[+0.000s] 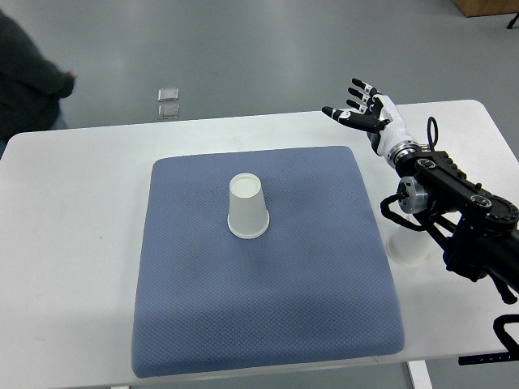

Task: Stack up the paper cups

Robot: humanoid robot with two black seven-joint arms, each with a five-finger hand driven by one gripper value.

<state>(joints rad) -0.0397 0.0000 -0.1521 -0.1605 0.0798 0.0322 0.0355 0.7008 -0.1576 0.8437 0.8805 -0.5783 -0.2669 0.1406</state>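
The right arm [454, 190] comes in from the right edge and reaches diagonally up and to the left across the white tabletop [73, 243]. Its robot hand [363, 113] hangs above the tabletop's far edge, just beyond the far right corner of the blue mat [268, 308], with the fingers [345, 116] spread and extended to the left, holding nothing. A white paper cup [246, 206] stands upside down on the mat, a little above its middle and well apart from the robot hand. A second white cup [407, 247] sits on the bare tabletop just beside the mat's right edge, partly hidden under the forearm, so which way up it stands is hard to tell. A person's dark sleeve [28, 77] shows at the upper left corner.
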